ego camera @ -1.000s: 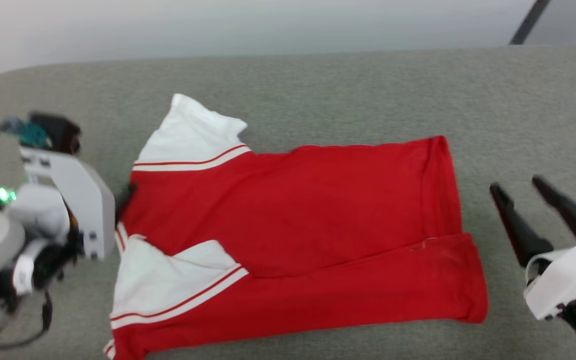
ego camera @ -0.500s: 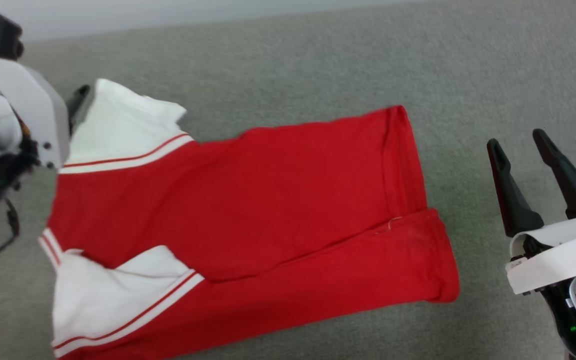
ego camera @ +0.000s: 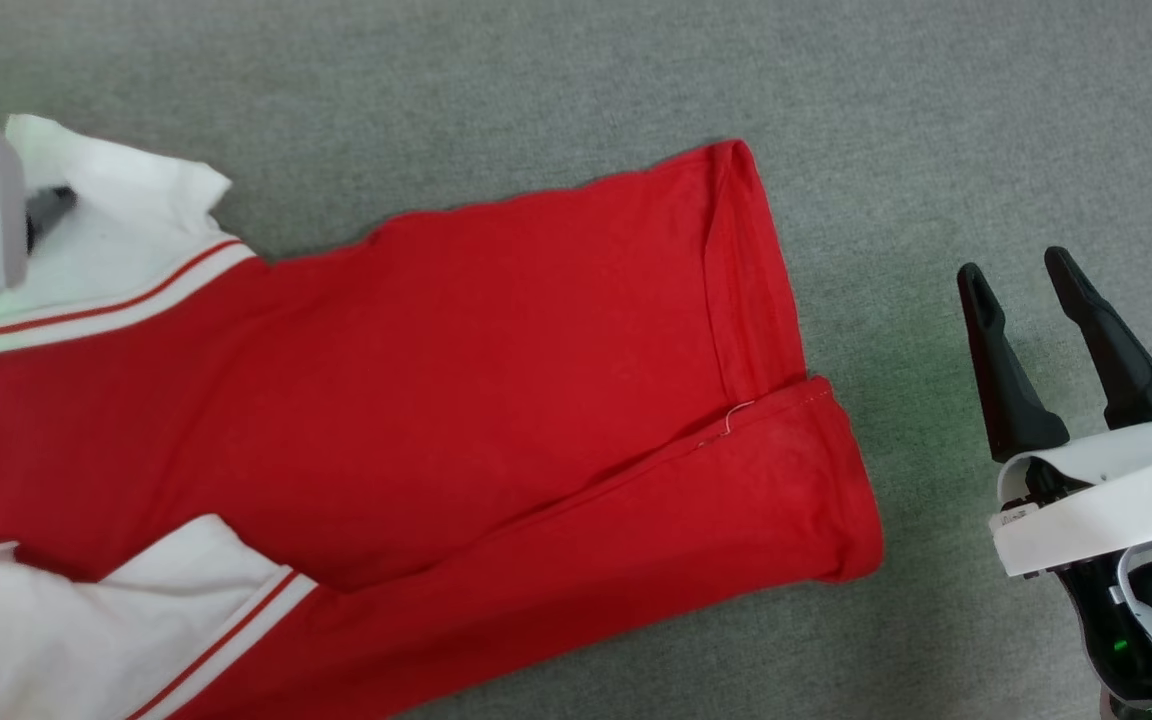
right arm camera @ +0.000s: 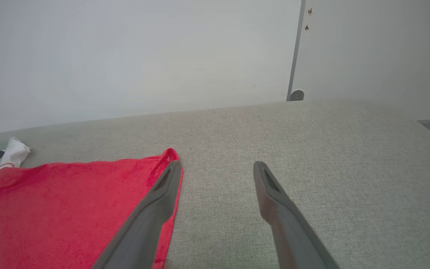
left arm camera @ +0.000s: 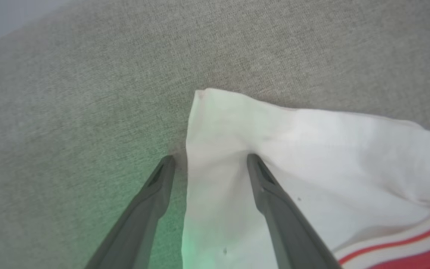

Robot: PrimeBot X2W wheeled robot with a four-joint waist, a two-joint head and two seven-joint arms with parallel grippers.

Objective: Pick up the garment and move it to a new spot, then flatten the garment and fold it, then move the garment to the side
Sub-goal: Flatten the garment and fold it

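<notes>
1. The head view has tilted down and shifted since a second ago. The wall is out of the picture and the garment (ego camera: 496, 380) sits further left in it. That is the camera moving, not the shirt.
2. The garment lies spread on the grey fabric surface (ego camera: 936, 120), hem (ego camera: 766, 300) to the robot's right and white sleeves to its left, the near long edge folded over onto the body as before.
3. The left gripper (left arm camera: 210, 158) was by the neckline and has moved to the far white sleeve (left arm camera: 312, 149). Its fingers are spread wide: one tip presses on the sleeve, the other is on the grey surface just beside the sleeve's edge. Nothing is clamped.
4. The right gripper (ego camera: 1016, 263) stays right of the hem, apart from it, fingers wide and empty.
</notes>
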